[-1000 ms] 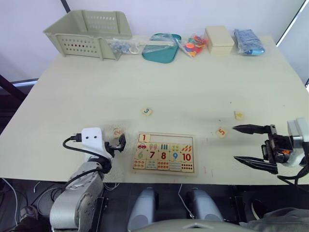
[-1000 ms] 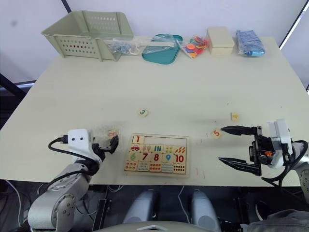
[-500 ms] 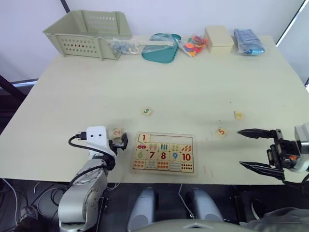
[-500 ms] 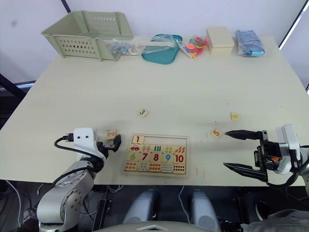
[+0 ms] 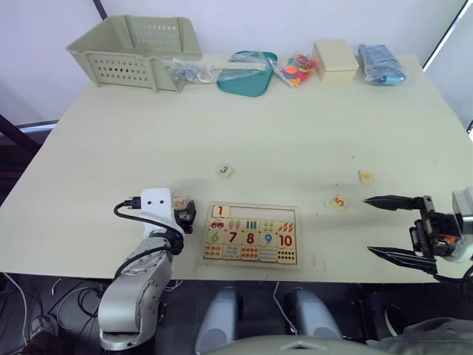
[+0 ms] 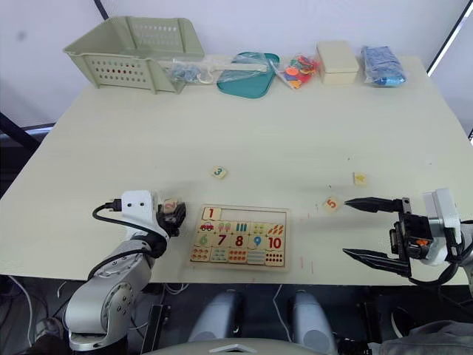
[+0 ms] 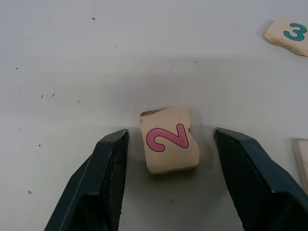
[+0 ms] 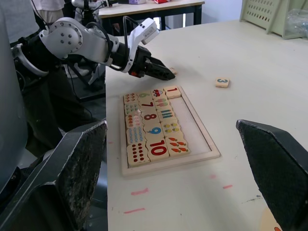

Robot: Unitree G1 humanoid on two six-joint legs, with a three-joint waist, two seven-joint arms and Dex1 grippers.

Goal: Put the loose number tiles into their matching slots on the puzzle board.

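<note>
The puzzle board (image 5: 251, 234) lies near the table's front edge. Tile 1 (image 5: 221, 211) sits in its upper row, and the slots (image 5: 262, 214) to its right are bare. Just left of the board, tile 2 (image 7: 169, 140) lies flat between the fingers of my open left gripper (image 5: 185, 211), which touch neither side of it. Tile 3 (image 5: 225, 171) rests behind the board. Tile 5 (image 5: 338, 202) and tile 4 (image 5: 365, 176) lie to its right. My right gripper (image 5: 369, 225) hangs open and empty at the front right, close to tile 5.
Along the far edge stand a green basket (image 5: 137, 48), a teal tray (image 5: 247, 74), a bag of coloured pieces (image 5: 295, 69), a cream box (image 5: 336, 59) and a blue packet (image 5: 380, 63). Small red marks (image 5: 316, 261) dot the table right of the board.
My left gripper has moved toward the board and now straddles tile 2. The right gripper drew back to the right a second ago and has since held still.
</note>
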